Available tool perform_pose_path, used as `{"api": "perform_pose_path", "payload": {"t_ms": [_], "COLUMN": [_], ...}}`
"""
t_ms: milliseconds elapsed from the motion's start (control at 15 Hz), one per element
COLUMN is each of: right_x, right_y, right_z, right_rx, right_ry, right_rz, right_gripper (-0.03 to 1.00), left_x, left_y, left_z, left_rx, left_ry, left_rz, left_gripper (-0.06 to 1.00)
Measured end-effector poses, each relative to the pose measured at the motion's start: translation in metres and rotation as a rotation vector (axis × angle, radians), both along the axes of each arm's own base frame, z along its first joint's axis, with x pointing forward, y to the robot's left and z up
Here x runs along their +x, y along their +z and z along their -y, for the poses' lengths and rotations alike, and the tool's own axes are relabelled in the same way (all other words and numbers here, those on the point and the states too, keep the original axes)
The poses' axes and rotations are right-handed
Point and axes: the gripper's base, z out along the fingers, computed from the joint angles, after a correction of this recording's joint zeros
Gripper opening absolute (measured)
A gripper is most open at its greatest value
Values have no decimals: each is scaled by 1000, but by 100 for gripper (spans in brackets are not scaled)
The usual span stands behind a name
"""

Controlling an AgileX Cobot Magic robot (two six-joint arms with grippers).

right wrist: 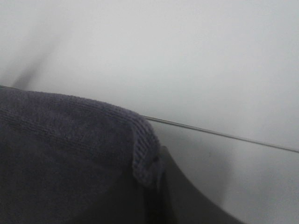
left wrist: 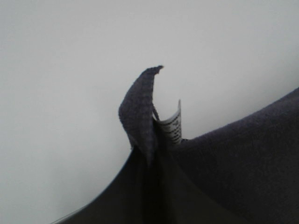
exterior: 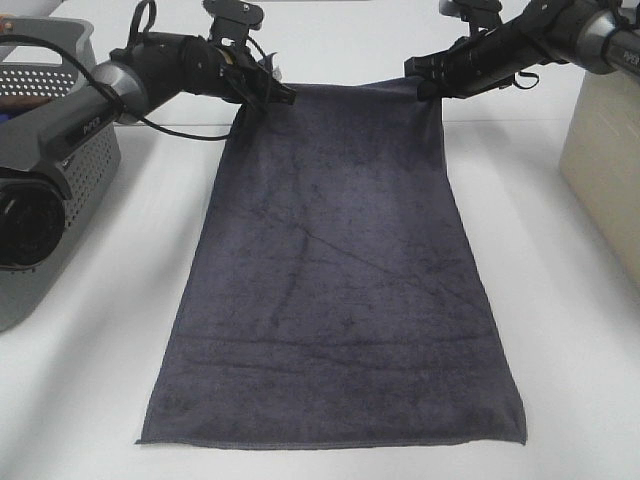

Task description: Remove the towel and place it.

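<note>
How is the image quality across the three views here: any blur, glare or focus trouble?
Exterior high: even, soft lighting, towel sharp, faint shadows, bright white table near washed out. Left wrist: towel corner and white tag soft, close foreground dark and blurred. Right wrist: towel edge slightly soft, background featureless; neither wrist view shows glare.

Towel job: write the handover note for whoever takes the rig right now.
Left gripper: shut on the towel at its far left corner, where the white tag sticks up.
Right gripper: shut on the far right corner.
Towel: spread flat on the white table, far edge held, near edge lying on the table; grey basket stands left.
Done: both corners gripped.
Left: let go of both corners.
</note>
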Motion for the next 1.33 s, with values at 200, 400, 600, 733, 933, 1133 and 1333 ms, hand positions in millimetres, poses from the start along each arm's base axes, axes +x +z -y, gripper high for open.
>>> {"api": "perform_pose_path", "payload": {"t_ms": [200,400,600,733,933,1133,1333], "right_x": [2,5,8,7,-1,-20,-66], "right_y": [-21,-32,-30,-31,-10,62,146], "right_z": [1,3,4,4,1,-1,12], "right_rx": [-5,-9,-12,-13,-27,-37,-145], "right_ry": [-19,-44,-67,-53,16,81,28], "right_rz": [-8,9,46,25,-27,-60,-238], "right_gripper": [16,47,67,68,69,70,76], "left_x": [2,4,4,5,3,-11,-63], "left_y": [-19,-35,-38,-37,-17,50,143], "left_z": [0,0,0,0,0,-3,-18], "left_rx": [-9,-13,-19,-22,-7,33,93], "left_ry": [4,7,10,10,5,-9,-1], "left_rz": [33,62,75,85,42,-83,-410], "left_gripper": [9,46,72,75,76,76,76]}}
